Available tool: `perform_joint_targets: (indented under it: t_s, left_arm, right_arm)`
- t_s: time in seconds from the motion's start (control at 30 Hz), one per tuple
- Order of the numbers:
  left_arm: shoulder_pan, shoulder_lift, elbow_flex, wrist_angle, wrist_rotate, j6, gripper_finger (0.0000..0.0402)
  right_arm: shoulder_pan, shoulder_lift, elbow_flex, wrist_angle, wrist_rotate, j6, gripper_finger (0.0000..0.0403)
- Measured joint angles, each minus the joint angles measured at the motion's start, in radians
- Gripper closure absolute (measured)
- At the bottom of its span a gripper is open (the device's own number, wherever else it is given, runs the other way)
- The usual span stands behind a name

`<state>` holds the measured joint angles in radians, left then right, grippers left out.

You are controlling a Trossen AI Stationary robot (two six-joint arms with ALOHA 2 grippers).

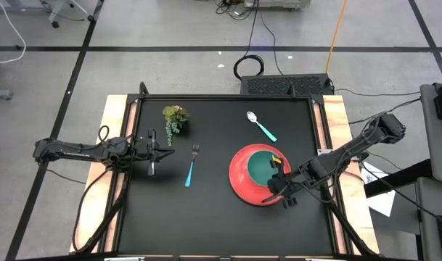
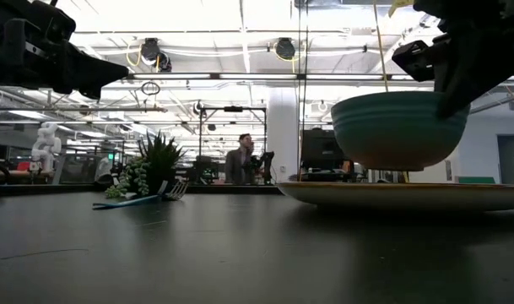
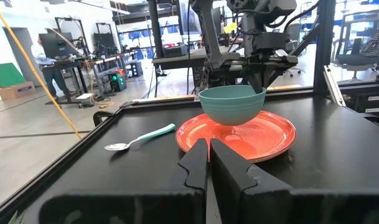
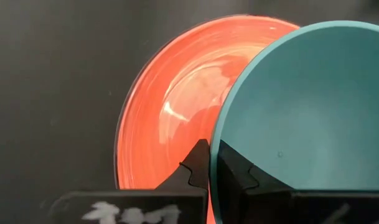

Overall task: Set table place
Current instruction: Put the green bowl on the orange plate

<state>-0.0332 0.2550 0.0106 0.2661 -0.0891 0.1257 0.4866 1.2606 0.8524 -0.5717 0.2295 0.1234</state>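
Observation:
My right gripper (image 1: 280,180) is shut on the teal bowl (image 1: 261,167), held over the round red plate (image 1: 241,181) at the table's right near part. The low view shows the bowl (image 2: 396,127) clear above the plate (image 2: 408,194). My left gripper (image 1: 167,150) is shut and empty near the table's left side; it also shows in its wrist view (image 3: 209,163). The blue-handled fork (image 1: 191,168) lies flat left of the plate. The teal-handled spoon (image 1: 262,127) lies flat beyond the plate. My right gripper pinches the bowl's rim (image 4: 216,146) on the side toward the table's right edge, one finger inside the bowl and one outside. The fingers come from above, pointing down. The bowl hangs upright and about level, lifted clear of the plate.
A small green plant sprig (image 1: 175,118) lies at the far left of the black tabletop (image 1: 206,217), near the fork's tines. Wooden strips (image 1: 113,123) run along both short sides. Beyond the table stands a person (image 2: 240,156) in the room.

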Motion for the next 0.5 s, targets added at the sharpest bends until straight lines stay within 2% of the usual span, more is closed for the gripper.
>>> perform_joint_targets:
  t_s: [0.5]
  left_arm:
    - [0.000,0.000,0.000,0.000,0.000,0.000,0.0378]
  right_arm:
    - [-0.009,0.004,-0.068,0.073,-0.015,0.014,0.0403]
